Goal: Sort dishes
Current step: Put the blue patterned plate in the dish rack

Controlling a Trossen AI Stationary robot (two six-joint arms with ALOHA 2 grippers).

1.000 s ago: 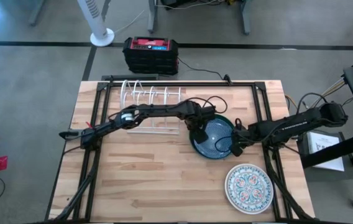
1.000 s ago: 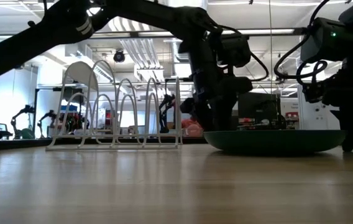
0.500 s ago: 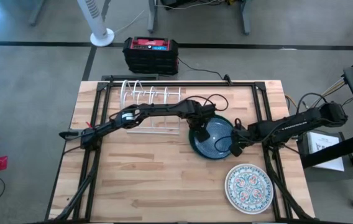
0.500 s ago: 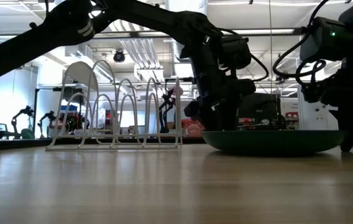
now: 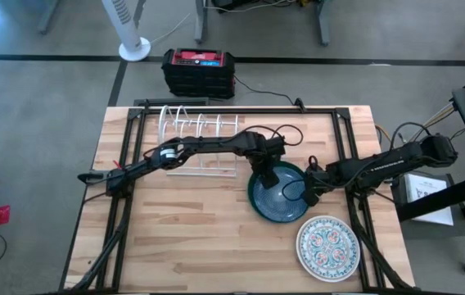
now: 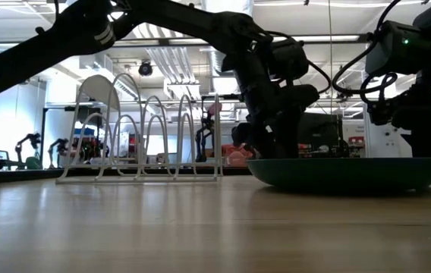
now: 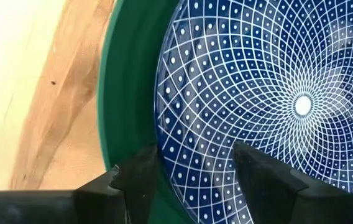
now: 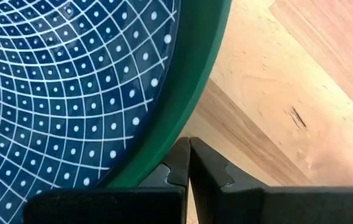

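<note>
The table (image 5: 183, 229) has bare wood across its whole left and front part, while the right side is crowded. A white wire rack (image 5: 200, 131) stands near the far edge with none of its slots filled.

Two plates lie flat on the table. The blue plate (image 5: 277, 195), dark blue with a white net pattern and a green rim, sits right of the middle. The flowered plate (image 5: 328, 246) lies just beside it toward the front right corner, close to the table's right edge.

The left hand (image 5: 267, 176) reaches over the far left rim of the blue plate. Its fingers (image 7: 140, 177) stand partly open astride that rim, one outside over the green edge and one over the patterned face, not pressed together on it. The right hand (image 5: 310, 190) sits at the plate's right rim, fingers closed together with nothing between them, their tips against the outer green edge.
</note>
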